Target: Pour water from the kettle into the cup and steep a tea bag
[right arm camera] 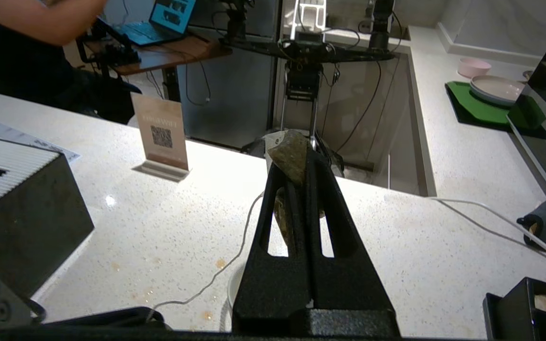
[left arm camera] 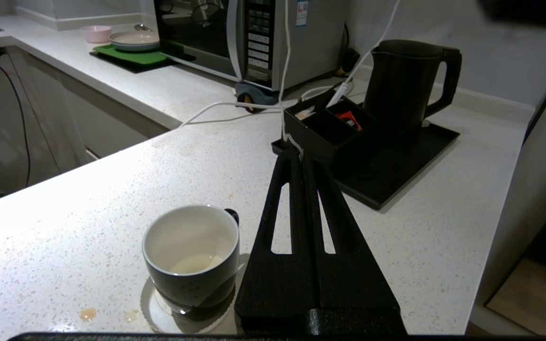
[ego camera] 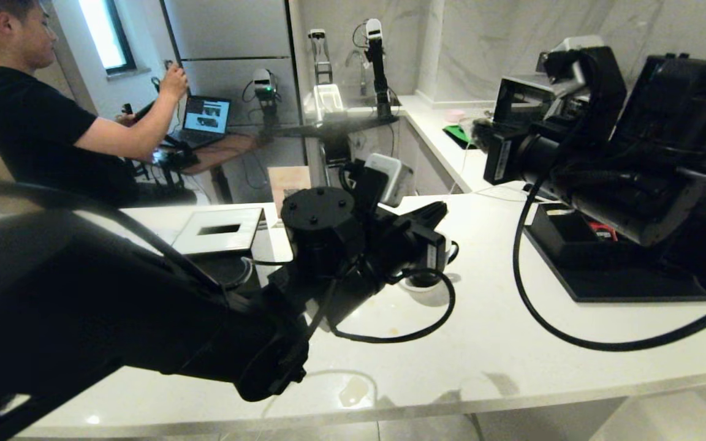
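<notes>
The cup [left arm camera: 190, 258], black outside and white inside, stands on a white coaster [left arm camera: 157, 310] with a little pale liquid at its bottom. Right beside it my left gripper [left arm camera: 297, 152] is shut on the tea bag's thin string, pointing at the black tray [left arm camera: 396, 161]. On that tray stands the tall black kettle [left arm camera: 403, 85]. My right gripper [right arm camera: 301, 156] hangs above the counter, shut on a wet brownish tea bag [right arm camera: 288, 156] pinched at its tips. The cup's white rim [right arm camera: 232, 290] shows low under that gripper's base. In the head view the right arm hides the kettle.
A black compartment box [left arm camera: 325, 125] with sachets sits on the tray beside the kettle. A black tissue box [right arm camera: 17, 199] and a QR sign [right arm camera: 161, 135] stand on the counter. A microwave [left arm camera: 235, 38] and white cables lie behind. A person [ego camera: 34, 122] sits at a desk beyond.
</notes>
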Robot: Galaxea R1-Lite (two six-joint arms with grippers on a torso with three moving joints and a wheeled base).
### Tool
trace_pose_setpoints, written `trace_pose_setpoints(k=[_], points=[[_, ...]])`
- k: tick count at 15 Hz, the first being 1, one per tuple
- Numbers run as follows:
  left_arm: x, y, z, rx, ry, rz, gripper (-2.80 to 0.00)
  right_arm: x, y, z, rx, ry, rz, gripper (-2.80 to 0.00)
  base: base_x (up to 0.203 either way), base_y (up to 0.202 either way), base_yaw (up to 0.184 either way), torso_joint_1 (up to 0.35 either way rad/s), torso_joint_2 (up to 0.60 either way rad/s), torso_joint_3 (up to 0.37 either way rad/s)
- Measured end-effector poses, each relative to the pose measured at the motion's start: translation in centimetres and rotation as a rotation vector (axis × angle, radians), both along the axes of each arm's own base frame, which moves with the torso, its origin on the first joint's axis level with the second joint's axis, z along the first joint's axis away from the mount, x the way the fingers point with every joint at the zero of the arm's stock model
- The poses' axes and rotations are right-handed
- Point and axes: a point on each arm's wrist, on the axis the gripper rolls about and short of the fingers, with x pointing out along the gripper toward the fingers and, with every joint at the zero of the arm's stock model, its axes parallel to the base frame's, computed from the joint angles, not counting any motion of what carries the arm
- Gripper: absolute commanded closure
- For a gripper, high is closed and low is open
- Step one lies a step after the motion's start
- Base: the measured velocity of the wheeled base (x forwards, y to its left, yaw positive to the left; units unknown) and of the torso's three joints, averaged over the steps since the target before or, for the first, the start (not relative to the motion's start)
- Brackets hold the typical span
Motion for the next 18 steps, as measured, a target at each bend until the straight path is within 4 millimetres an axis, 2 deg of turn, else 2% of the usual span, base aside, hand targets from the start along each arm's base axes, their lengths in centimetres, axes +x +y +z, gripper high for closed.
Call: trace_pose_setpoints(k=[9, 14, 18], points=[[0.0, 0.1, 0.2, -0.005, -0.003, 0.004, 0.0, 0.2, 0.1, -3.0, -0.052, 0.087, -0.002, 0.0, 0.0, 0.0, 0.0, 0.0, 0.0, 0.0], [0.0, 0.1, 0.2, -0.004, -0.001, 0.003, 0.0, -0.3, -0.2, -4.2, -0.055, 0.095, -0.002, 0.0, 0.0, 0.0, 0.0, 0.0, 0.0, 0.0], [0.0, 0.1, 0.2, -0.004, -0.001, 0.003, 0.0, -0.5, -0.3, -4.4, -0.061, 0.104, -0.002, 0.0, 0.0, 0.0, 0.0, 0.0, 0.0, 0.0]])
